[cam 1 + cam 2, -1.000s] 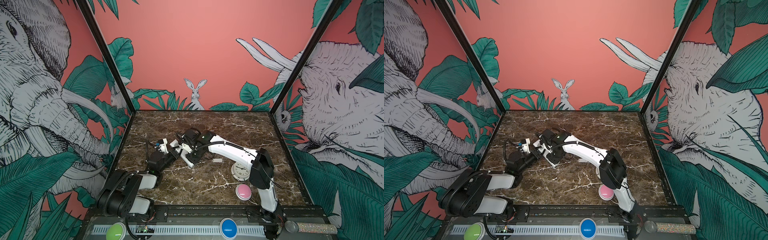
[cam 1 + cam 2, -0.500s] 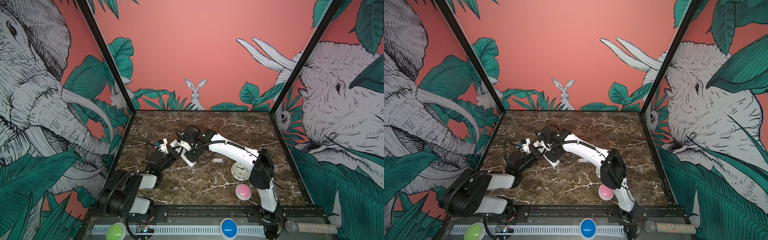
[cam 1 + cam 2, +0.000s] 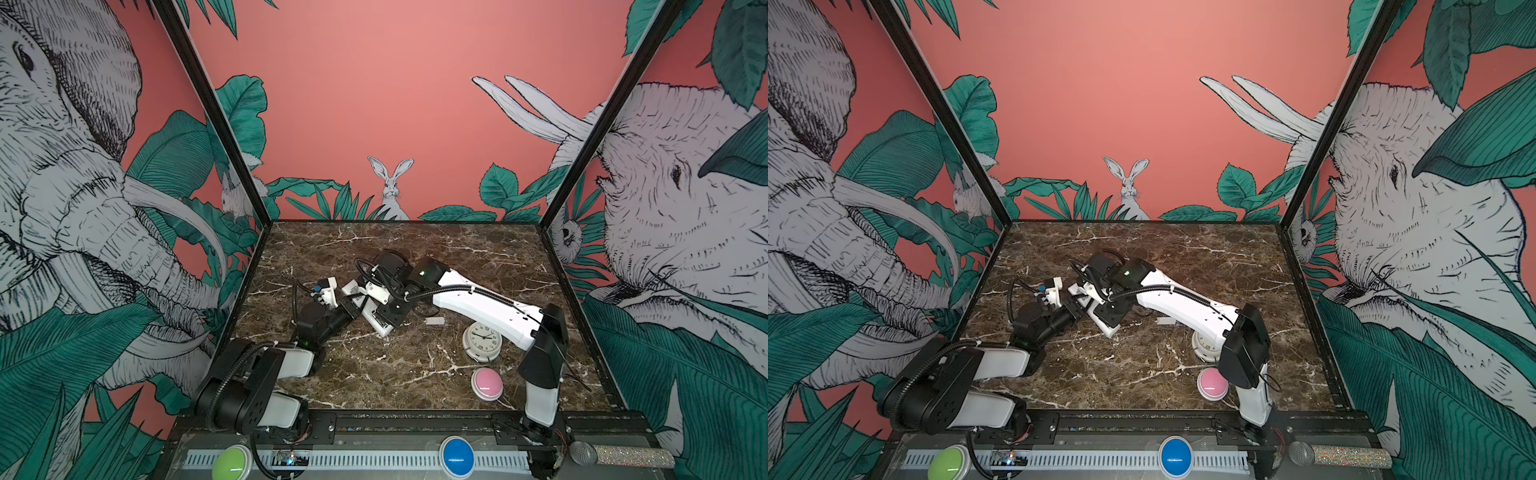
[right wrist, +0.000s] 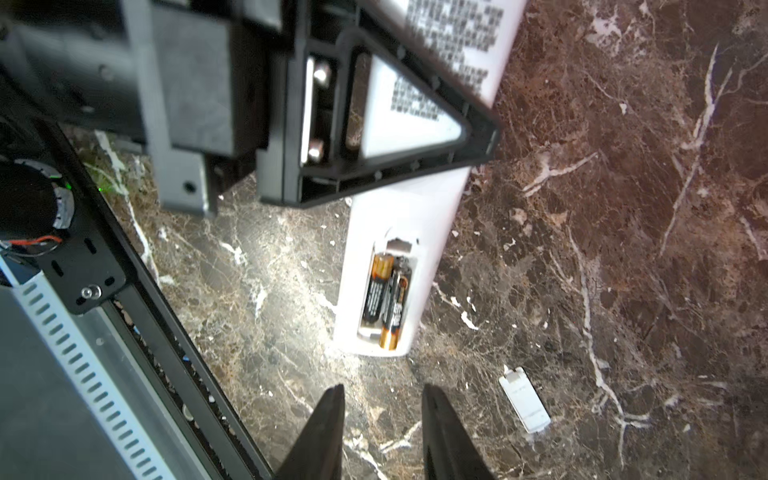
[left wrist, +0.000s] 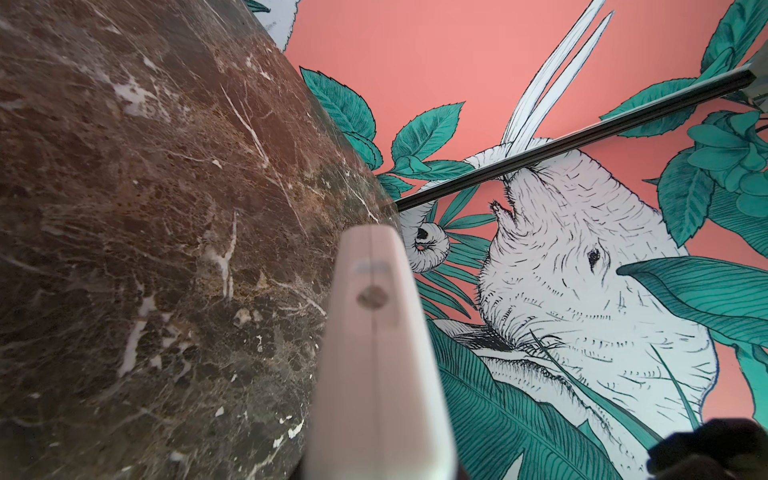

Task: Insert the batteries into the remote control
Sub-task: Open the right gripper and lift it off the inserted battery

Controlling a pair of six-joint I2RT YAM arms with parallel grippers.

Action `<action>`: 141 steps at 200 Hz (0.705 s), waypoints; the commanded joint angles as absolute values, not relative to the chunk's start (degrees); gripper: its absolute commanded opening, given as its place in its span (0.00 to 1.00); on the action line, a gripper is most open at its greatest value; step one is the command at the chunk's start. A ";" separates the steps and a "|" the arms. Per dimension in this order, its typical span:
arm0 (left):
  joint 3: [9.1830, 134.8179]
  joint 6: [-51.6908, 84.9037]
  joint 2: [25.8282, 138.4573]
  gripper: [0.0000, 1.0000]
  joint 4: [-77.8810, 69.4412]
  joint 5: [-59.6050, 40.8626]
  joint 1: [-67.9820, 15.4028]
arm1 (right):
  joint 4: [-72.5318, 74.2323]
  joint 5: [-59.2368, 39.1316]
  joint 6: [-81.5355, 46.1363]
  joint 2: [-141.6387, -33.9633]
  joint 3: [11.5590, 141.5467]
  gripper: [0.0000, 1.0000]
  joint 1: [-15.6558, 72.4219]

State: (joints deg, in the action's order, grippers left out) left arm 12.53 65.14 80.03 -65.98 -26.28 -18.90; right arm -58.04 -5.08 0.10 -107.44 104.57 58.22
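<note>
The remote control [image 4: 374, 220] is held back-up above the table [image 4: 623, 208]. The left gripper [image 3: 352, 304] is clamped on its stickered part. At the far end from that grip the battery bay is uncovered, with two batteries [image 4: 384, 299] side by side inside, one reaching nearer the right gripper [image 4: 382, 388] than the other. That gripper hovers just off this end, its jaws parted around nothing. A small white cover [image 4: 524, 399] lies beside it, apart from the remote control.
</note>
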 commanded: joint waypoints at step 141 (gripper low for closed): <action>17.67 64.15 70.99 0.00 -54.69 -41.82 -18.53 | -41.82 -7.32 26.85 -84.47 81.08 0.34 62.47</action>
